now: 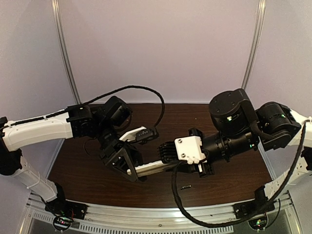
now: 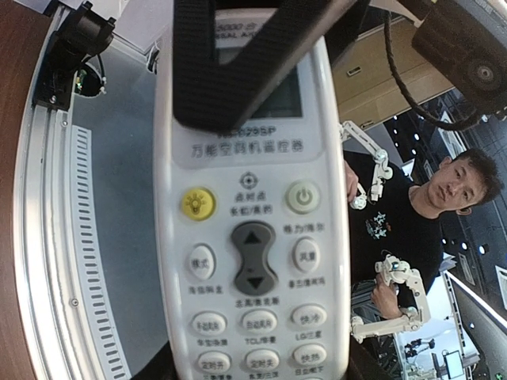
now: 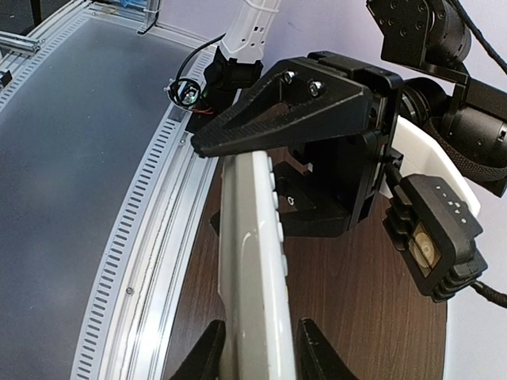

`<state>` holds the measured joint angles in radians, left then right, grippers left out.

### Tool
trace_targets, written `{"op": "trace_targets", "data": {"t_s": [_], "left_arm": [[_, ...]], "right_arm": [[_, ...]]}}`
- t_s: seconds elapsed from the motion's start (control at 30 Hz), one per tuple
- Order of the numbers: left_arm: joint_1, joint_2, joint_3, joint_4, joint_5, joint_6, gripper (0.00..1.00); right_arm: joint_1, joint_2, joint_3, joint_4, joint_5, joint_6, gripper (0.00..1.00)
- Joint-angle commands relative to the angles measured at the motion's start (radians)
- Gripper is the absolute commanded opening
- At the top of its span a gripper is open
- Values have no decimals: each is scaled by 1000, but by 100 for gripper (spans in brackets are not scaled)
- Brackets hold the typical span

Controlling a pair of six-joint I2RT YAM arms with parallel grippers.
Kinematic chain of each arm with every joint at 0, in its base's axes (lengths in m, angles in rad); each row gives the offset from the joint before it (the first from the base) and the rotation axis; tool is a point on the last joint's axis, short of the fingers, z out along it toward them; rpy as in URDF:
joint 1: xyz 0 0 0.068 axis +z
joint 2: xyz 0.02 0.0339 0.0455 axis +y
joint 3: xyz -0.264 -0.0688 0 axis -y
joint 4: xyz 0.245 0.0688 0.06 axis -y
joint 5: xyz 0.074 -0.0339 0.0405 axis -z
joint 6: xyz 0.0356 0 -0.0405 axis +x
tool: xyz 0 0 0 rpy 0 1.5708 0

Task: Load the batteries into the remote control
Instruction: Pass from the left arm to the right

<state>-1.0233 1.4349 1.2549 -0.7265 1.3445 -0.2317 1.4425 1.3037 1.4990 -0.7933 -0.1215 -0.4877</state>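
The white remote control (image 1: 148, 168) is held in the air between both grippers, high above the dark wooden table (image 1: 229, 170). My left gripper (image 1: 132, 170) is shut on its left end. In the left wrist view the button face (image 2: 253, 237) fills the frame between my fingertips (image 2: 255, 368). My right gripper (image 1: 168, 161) is shut on the other end. The right wrist view shows the remote edge-on (image 3: 249, 261) between its fingers (image 3: 260, 348). A dark battery (image 1: 185, 186) lies on the table below the right gripper. The orange battery is out of view.
The metal rail (image 1: 161, 214) runs along the table's near edge. The left wrist's camera block (image 3: 434, 237) and black gripper frame (image 3: 293, 111) sit close ahead of the right wrist. A black cable (image 1: 178, 195) hangs under the right arm near the battery.
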Motion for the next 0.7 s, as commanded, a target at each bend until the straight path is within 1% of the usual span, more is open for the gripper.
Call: {"op": "trace_targets", "data": {"t_s": [0.0, 0.2, 0.27, 0.3, 0.37, 0.4, 0.47, 0.53, 0.6, 0.67], "left_arm": [[-6, 12, 34, 33, 28, 10, 17], [-7, 9, 32, 33, 28, 9, 16], [-6, 11, 32, 35, 28, 8, 17], [-7, 11, 33, 35, 24, 8, 22], [-5, 5, 41, 29, -14, 10, 41], [2, 2, 59, 8, -48, 22, 49], [40, -12, 83, -27, -120, 40, 63], [113, -38, 87, -27, -155, 40, 73], [188, -87, 80, 13, -213, 7, 80], [238, -138, 77, 75, -309, -17, 87]], "right_arm": [[14, 14, 21, -19, 34, -2, 29], [21, 16, 14, -24, 60, -5, 20], [22, 17, 15, -24, 63, -2, 14], [21, 18, 16, -25, 66, 3, 11], [21, 18, 14, -17, 84, 25, 3], [22, 17, 12, -10, 97, 44, 0], [20, 15, 10, 1, 116, 82, 0], [15, 10, 6, 24, 136, 131, 0], [-8, -14, -19, 67, 133, 184, 0], [-46, -39, -54, 118, 101, 262, 0]]}}
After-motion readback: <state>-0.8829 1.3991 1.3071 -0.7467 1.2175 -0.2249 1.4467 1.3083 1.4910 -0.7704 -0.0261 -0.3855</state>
